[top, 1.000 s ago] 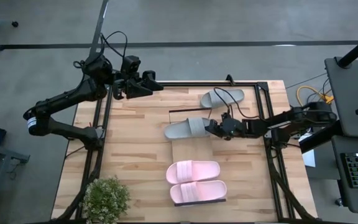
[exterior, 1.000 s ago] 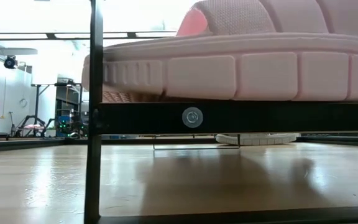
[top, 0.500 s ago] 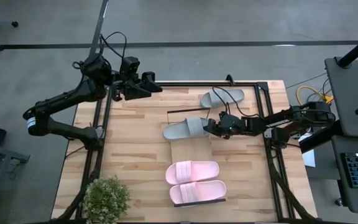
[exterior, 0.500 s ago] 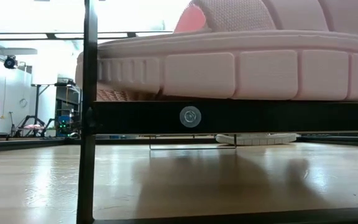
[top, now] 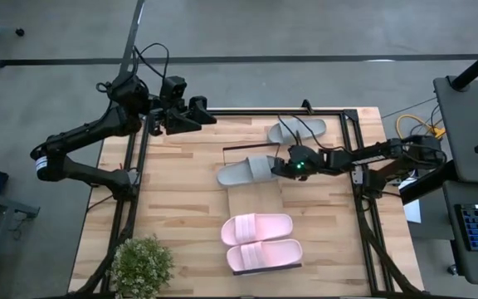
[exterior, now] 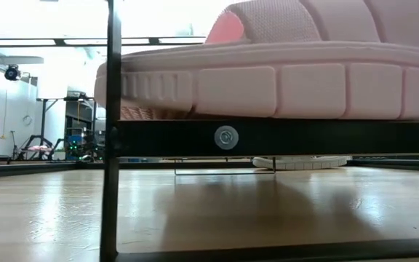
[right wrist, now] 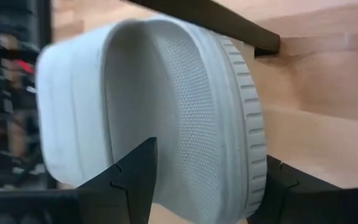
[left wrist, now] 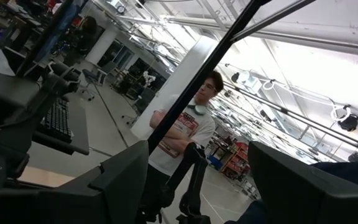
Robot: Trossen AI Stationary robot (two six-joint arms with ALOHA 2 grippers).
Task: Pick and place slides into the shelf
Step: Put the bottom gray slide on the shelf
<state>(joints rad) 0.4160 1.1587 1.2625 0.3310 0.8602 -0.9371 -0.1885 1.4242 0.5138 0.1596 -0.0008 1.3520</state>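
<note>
No readable brand, label or writing is seen on any slide or on the shelf; only a round screw head [exterior: 225, 137] is shown on the shelf's black front bar in the low view.

One grey slide [top: 250, 171] is seen lying at the far end of the shelf [top: 254, 204], its toe end gripped by the right gripper [top: 288, 166]. In the right wrist view the slide's ribbed sole edge [right wrist: 244, 106] is seen between the two dark fingers [right wrist: 132, 177], which are closed narrowly onto it. The second grey slide [top: 296, 129] lies on the tabletop [top: 181, 208] near the far edge, apart from the shelf. The pale pink pair [top: 260, 242] is set side by side on the near end of the shelf; in the low view one pink slide [exterior: 282, 73] is seen resting on top of the black bar.

Compared with the picture half a second earlier, the right arm is drawn slightly toward the far side and the held grey slide is shifted a little with it; the pink pair and the loose grey slide are unchanged.

The left gripper [top: 196, 111] is held raised at the far left corner of the table, away from the slides; in its wrist view its fingers [left wrist: 123, 183] are seen set wide apart with nothing between them, and a person with folded arms [left wrist: 182, 134] is seen in the room beyond. A potted plant [top: 142, 264] stands at the near left corner.
</note>
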